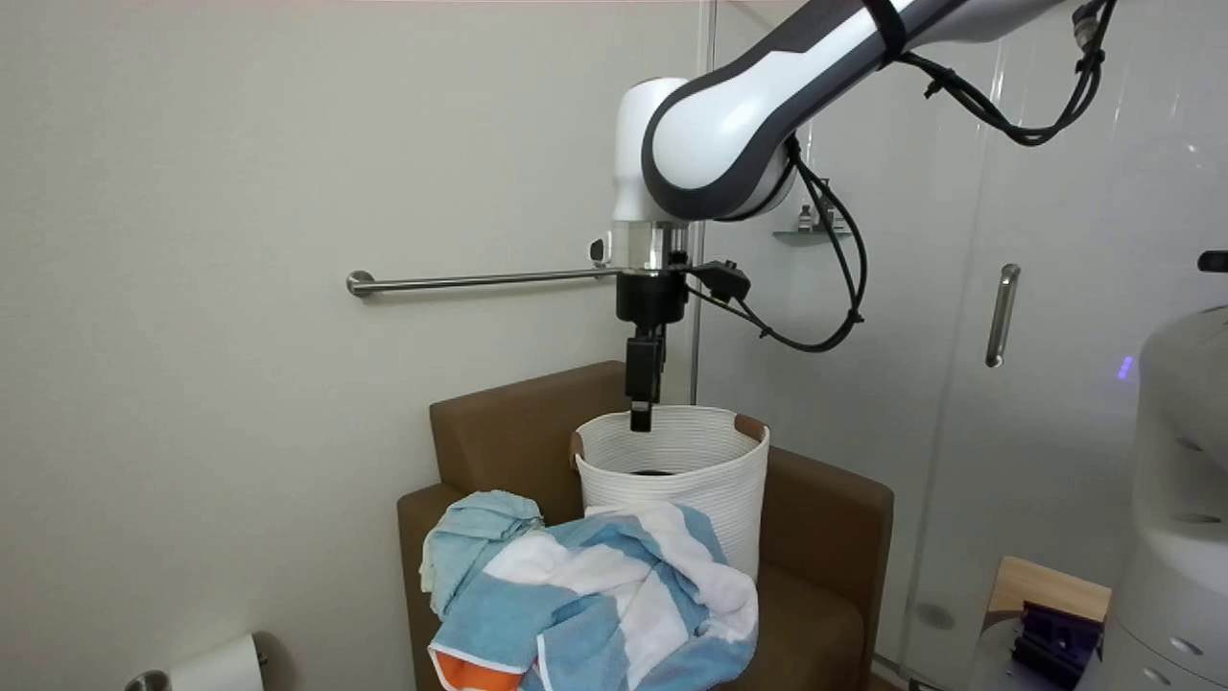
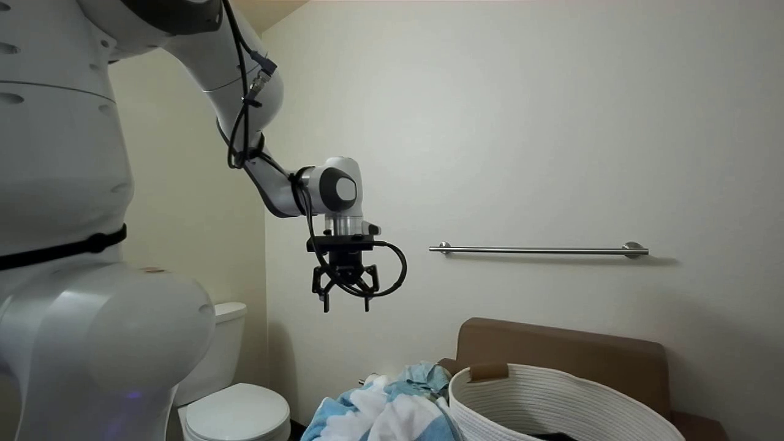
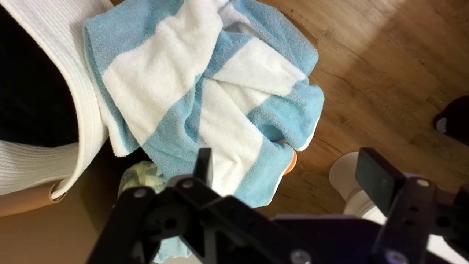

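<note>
One striped towel (image 3: 205,106); bottle label (image 1: 804,225) seemingly illegible.

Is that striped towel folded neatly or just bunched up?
Bunched up: the towel lies in loose creases, its blue and white stripes running at different angles.

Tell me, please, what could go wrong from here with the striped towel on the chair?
The striped towel lies in loose folds, so the open gripper might catch only one fold and slip. The white basket stands close beside the towel and could be knocked. In the wrist view, floor shows just past the towel's edge, so it may slide off the chair.
</note>
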You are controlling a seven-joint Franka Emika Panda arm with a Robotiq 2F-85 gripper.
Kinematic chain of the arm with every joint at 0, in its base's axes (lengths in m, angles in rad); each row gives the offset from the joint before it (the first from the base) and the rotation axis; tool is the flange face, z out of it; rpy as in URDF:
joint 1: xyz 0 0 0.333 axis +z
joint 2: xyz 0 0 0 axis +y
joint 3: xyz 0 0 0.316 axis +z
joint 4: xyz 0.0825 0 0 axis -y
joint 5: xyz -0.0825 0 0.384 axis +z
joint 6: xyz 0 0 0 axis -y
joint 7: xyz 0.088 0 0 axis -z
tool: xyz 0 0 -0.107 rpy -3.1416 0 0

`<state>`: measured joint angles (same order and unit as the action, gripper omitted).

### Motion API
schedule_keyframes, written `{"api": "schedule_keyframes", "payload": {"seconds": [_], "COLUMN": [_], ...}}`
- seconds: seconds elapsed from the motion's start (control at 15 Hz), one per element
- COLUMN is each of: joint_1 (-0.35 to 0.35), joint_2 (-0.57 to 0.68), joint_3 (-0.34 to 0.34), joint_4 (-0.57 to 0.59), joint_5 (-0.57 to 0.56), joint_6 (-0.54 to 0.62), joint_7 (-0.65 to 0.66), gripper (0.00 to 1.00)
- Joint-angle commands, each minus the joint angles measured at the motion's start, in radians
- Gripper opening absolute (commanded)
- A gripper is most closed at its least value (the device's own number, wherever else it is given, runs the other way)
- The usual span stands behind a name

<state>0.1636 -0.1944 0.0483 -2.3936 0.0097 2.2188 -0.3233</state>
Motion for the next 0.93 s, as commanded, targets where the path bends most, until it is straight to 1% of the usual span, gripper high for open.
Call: {"api": "schedule_keyframes", "payload": {"seconds": [0.0, 0.4, 0.6, 0.87], "joint_1": [-0.022, -0.043, -0.057, -0.074], "joint_2": [0.037, 0.174, 0.268, 0.381], "joint_3": [-0.006, -0.02, -0.011, 0.005], "joint_4": [0.035, 0.118, 0.159, 0.209], "joint_5": [0.001, 0.019, 0.008, 0.004], "joint_6": [-0.004, 0.04, 0.1, 0.146], "joint_7": [-0.029, -0.069, -0.066, -0.072], "gripper": [1.0, 1.0, 1.0, 1.0]}}
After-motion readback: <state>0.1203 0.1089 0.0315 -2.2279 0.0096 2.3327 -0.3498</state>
